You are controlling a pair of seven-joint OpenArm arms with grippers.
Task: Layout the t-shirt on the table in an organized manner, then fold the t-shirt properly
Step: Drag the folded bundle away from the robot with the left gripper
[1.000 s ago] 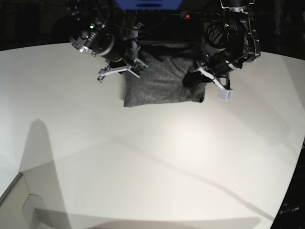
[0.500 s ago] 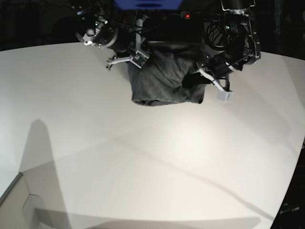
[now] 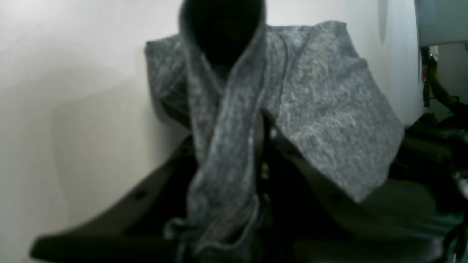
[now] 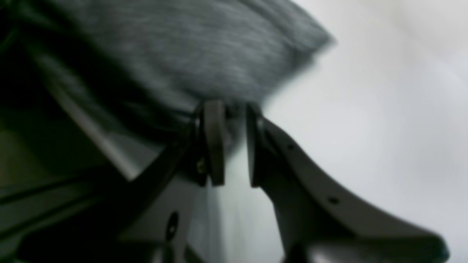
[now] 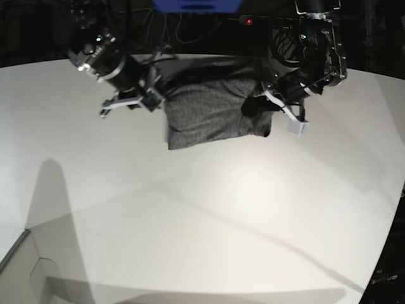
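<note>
The dark grey t-shirt [image 5: 215, 114] lies bunched in a rough rectangle at the far middle of the white table [image 5: 202, 221]. By the shirt's left edge, my right gripper [image 5: 155, 98] is part open and empty. In the right wrist view the t-shirt [image 4: 204, 51] has its edge just beyond the two parted pads [image 4: 214, 146] of the right gripper [image 4: 234, 120]. On the shirt's right edge, my left gripper [image 5: 258, 104] is shut on the fabric. In the left wrist view a fold of the t-shirt [image 3: 329, 120] hangs down through the left gripper [image 3: 234, 146] and hides its fingertips.
Dark arm bases and cables crowd the table's far edge behind the shirt, under a blue panel [image 5: 196, 5]. A pale board or flap [image 5: 25, 266] juts in at the near left corner. The table's curved edge runs down the right side [image 5: 395, 209].
My right gripper lifted the shirt's left edge toward the back, then swung out to the left without it, and the shirt now lies wider. The left gripper has held still.
</note>
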